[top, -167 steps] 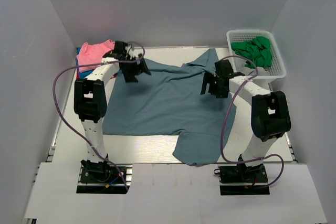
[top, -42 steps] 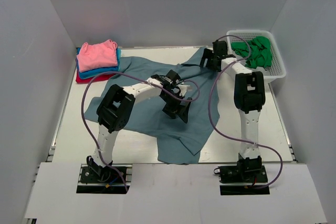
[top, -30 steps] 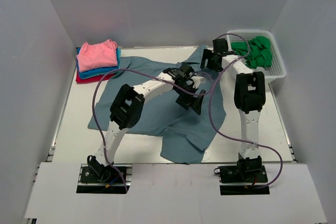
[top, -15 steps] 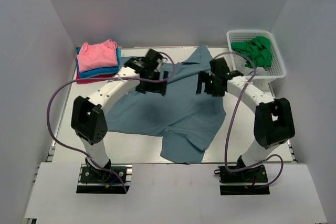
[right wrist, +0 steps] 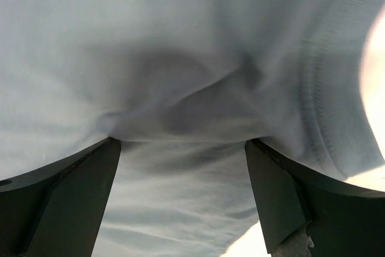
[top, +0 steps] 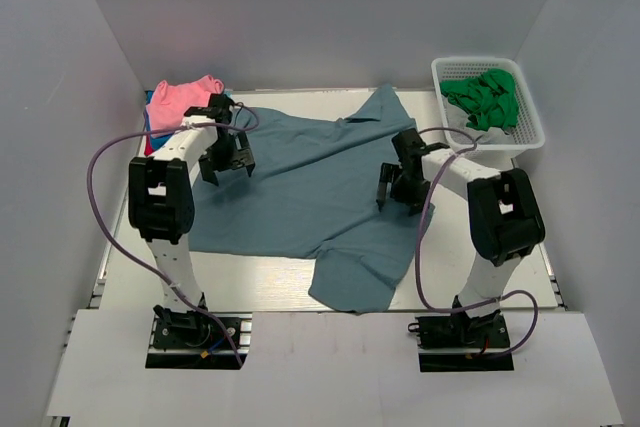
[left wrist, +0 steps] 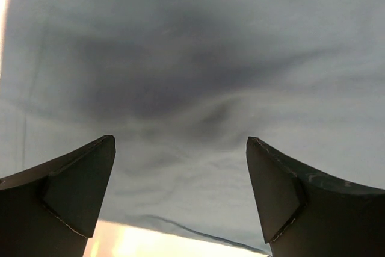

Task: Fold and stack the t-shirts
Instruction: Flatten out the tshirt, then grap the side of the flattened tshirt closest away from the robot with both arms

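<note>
A large slate-blue t-shirt (top: 310, 192) lies spread and rumpled across the middle of the table. My left gripper (top: 225, 162) is over its left edge; in the left wrist view the gripper (left wrist: 180, 173) is open, with smooth blue cloth (left wrist: 198, 76) between and beyond the fingers. My right gripper (top: 395, 190) is over the shirt's right side; in the right wrist view the gripper (right wrist: 183, 176) is open, its fingertips at a raised fold of the cloth (right wrist: 192, 106). A folded stack with a pink shirt (top: 180, 99) on top sits at the back left.
A white mesh basket (top: 535, 132) at the back right holds green cloth (top: 487, 97). Grey walls close in the table on three sides. Purple cables loop beside both arms.
The left arm has moved away from the middle, the right arm toward the front: the left gripper moved to the shirt's left edge, the right gripper down onto its right side. The shirt lies flatter and wider than before.
</note>
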`<state>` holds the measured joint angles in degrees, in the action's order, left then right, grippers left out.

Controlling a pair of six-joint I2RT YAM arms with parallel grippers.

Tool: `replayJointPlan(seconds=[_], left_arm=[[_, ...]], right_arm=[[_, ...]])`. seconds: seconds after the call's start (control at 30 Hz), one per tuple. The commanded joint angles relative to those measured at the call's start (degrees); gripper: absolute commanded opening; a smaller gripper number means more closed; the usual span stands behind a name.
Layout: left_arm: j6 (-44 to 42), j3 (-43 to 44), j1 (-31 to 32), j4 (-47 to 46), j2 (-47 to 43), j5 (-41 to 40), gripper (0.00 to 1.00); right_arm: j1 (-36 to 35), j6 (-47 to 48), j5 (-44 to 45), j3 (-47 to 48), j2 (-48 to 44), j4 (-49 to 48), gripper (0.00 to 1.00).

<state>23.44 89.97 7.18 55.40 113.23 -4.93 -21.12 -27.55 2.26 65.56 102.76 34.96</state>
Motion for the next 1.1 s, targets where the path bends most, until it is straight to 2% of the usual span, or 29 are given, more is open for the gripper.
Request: replayJointPlan(seconds=[0.0,0.23,0.37,0.47,0.67,0.77,0.87,0.9,0.97,1.0,1.07], left_arm=[[-1.4,4.9,0.5,-1.5,-0.2,5.1,1.00],[-2.4,6.6,-0.1,-0.8,-0.7,8.4,1.00],[-2.4,6.6,-0.1,0.8,-1.9,9.0,1.00],[-1.9,4.6,-0.1,1.9,-3.4,8.4,1.00],[0.0,-3.1,-0.6,1.4,-9.3,7.8,1.00],[1.6,-7.7,-0.6,1.4,-12.1,6.4,1.00],[4.7,-12.8,-0.6,3.5,-15.0,3.1,1.00],[6.6,-14.4,-0.6,4.0,-17.9,0.9,1.00],[9.0,-19.4,-1.1,5.8,-21.5,-1.0,1.00],[11.6,-21.1,-1.1,6.6,-23.1,-3.4,1.00],[14.8,-25.9,-2.5,9.2,-28.0,-5.3,1.00]], right_arm=[[5.0,0.2,8.4,1.6,3.4,1.4,0.90],[10.0,9.2,7.1,8.3,7.7,-0.2,0.90],[11.4,12.7,7.3,18.9,12.7,-0.8,0.90],[12.2,15.5,4.6,26.4,16.0,0.7,0.90],[11.5,17.9,2.7,30.3,15.4,1.2,0.90],[10.7,16.5,3.0,27.7,11.4,2.6,0.90],[9.7,13.6,3.5,19.9,5.8,2.5,0.90],[9.5,10.4,4.2,14.2,1.0,2.7,0.90],[9.4,7.8,4.2,8.2,-2.2,3.8,0.90],[9.4,3.8,3.1,6.4,-7.1,4.0,0.90],[9.7,2.4,1.6,-0.4,-11.5,4.7,0.90]])
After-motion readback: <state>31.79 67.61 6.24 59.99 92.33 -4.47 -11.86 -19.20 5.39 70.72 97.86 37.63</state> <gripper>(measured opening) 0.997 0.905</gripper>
